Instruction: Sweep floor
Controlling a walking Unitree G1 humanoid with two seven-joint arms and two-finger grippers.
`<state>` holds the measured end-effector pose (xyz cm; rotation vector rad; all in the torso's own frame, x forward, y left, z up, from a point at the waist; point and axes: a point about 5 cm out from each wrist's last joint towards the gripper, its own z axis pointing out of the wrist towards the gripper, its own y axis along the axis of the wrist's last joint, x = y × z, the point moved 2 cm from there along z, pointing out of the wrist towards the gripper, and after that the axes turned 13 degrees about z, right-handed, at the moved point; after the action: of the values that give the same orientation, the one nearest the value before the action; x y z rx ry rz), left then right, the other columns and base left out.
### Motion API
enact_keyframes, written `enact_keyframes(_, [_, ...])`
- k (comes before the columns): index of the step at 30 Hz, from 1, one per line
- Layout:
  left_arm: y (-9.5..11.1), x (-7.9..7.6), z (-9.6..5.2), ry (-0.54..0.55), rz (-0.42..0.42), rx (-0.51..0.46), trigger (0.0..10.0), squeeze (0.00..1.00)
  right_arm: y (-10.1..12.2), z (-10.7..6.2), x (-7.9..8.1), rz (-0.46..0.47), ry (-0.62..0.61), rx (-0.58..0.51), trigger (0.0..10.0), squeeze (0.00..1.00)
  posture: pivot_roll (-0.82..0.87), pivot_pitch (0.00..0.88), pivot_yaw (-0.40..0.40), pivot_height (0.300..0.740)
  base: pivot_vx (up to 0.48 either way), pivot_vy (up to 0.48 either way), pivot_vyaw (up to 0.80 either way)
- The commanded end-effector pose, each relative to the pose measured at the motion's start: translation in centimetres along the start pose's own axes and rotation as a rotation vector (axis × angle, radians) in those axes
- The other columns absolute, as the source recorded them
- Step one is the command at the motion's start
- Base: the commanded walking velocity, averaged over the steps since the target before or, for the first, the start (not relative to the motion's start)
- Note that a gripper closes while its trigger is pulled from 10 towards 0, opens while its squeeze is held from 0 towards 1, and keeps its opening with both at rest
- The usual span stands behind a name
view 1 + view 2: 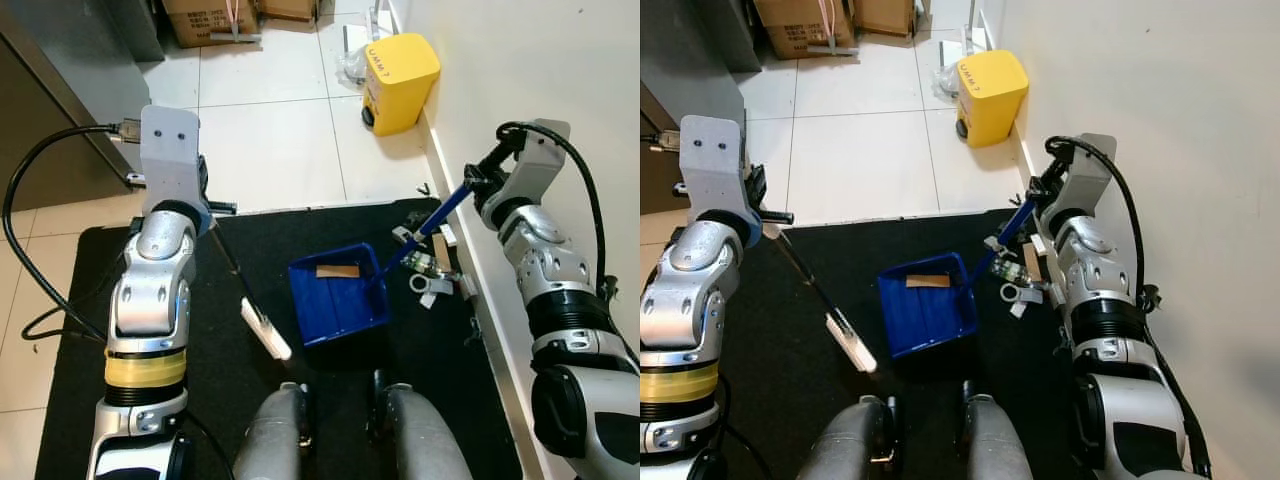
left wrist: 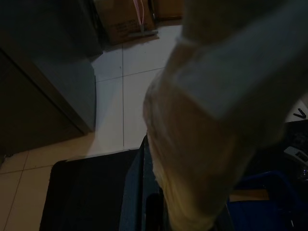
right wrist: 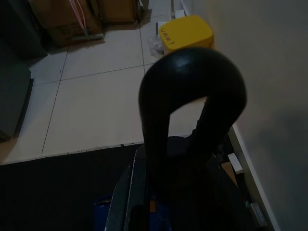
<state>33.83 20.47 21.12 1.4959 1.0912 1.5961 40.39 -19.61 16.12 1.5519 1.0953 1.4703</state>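
A blue dustpan (image 1: 338, 298) rests on the black mat (image 1: 150, 400) in front of my feet, with a brown scrap of cardboard (image 1: 337, 270) lying in it. Its long blue handle (image 1: 432, 224) slants up toward the wall, and my right gripper (image 1: 472, 190) is shut on its top end. My left gripper (image 1: 210, 210) is shut on the thin black handle of a brush. The brush's white head (image 1: 266, 329) touches the mat just left of the dustpan. Several small bits of litter (image 1: 432, 280) lie at the right of the pan, by the wall.
A yellow bin (image 1: 398, 80) stands against the white wall (image 1: 540, 60) further ahead. Cardboard boxes (image 1: 210, 18) sit at the far end of the tiled floor (image 1: 270, 140). A grey cabinet (image 1: 50, 110) rises at the left. My two legs (image 1: 340, 435) are below.
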Motion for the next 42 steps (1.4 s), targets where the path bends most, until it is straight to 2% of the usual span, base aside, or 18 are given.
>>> enact_keyframes(1, [0.42,-0.41,-0.01,0.002,-0.004,-0.023,10.0,0.00,1.09,0.06,0.04,0.031,0.012,-0.051,10.0,0.00,0.04,0.144,-0.016,0.740,0.000,0.000,-0.44])
enact_keyframes(10, [0.29,-0.54,0.17,0.004,-0.008,-0.020,10.0,0.00,1.13,0.18,0.11,0.032,0.015,-0.048,10.0,0.00,0.04,0.141,-0.020,0.740,0.000,0.000,-0.50])
enact_keyframes(42, [-0.03,-0.96,0.51,0.004,-0.011,-0.015,10.0,0.00,1.14,0.38,0.12,0.021,0.026,-0.044,10.0,0.00,0.03,0.132,-0.023,0.740,0.000,0.000,-0.71])
